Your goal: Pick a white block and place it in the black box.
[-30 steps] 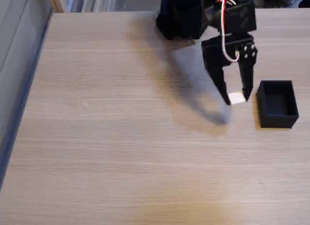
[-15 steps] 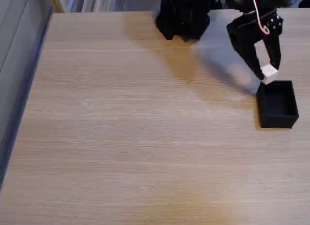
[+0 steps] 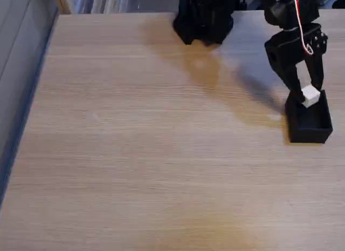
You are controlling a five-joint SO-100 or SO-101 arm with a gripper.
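Table: the wooden table is big and light brown. Its left edge runs down the left side of the fixed view, with a grey and blue strip beside it. Its far edge is at the top.
Open room: most of the table is bare. There is lots of free space to the left of the arm and in front of it, toward the bottom of the view.
Tight spot: the black box sits near the right edge of the view. Only a thin bit of table shows to its right.
Arm base: the black arm base stands at the far edge of the table, well apart from the box.
Gripper: the gripper points down at the far end of the box. Its two black fingers are squeezed on the white block.
White block: the white block is held between the fingertips. It is up at the far rim of the box. I cannot tell if it touches the rim or the floor.
Box: its top is open and its inside looks dark.
Wire: a red and white wire loops down the arm above the gripper.
Change: one second ago the block was up in the air left of the box, between the fingers. Half a second ago it was still lifted, just behind the box. Now it is lower and over the box. The box is in the same place.
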